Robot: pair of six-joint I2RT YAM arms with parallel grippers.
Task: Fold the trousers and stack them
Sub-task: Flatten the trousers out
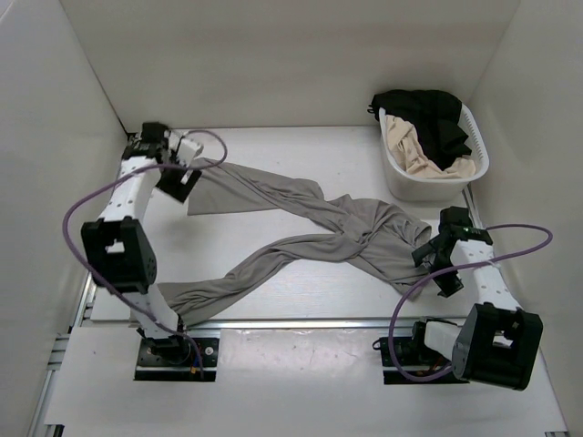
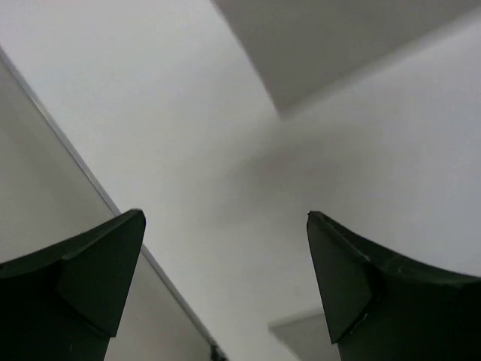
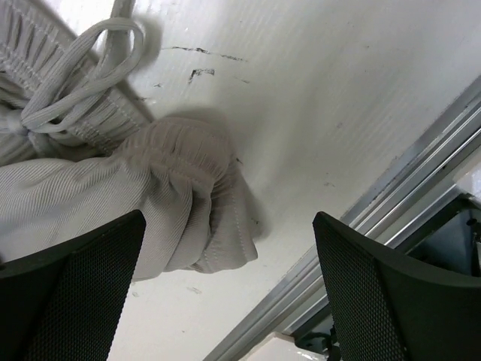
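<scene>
Grey trousers (image 1: pixel 301 228) lie spread on the white table, the legs splayed to the far left and near left, the waistband bunched at the right. My left gripper (image 1: pixel 175 182) is open and empty at the end of the far-left leg; its view shows the white table top between the fingers (image 2: pixel 98 278). My right gripper (image 1: pixel 428 264) is open just right of the waistband. In the right wrist view the elastic waistband (image 3: pixel 188 203) and its drawstring (image 3: pixel 90 68) lie between and beyond the open fingers (image 3: pixel 376 293), untouched.
A white laundry basket (image 1: pixel 410 182) holding black and beige clothes stands at the far right. White walls enclose the table on three sides. A metal rail (image 1: pixel 291 321) runs along the near table edge, also in the right wrist view (image 3: pixel 391 203).
</scene>
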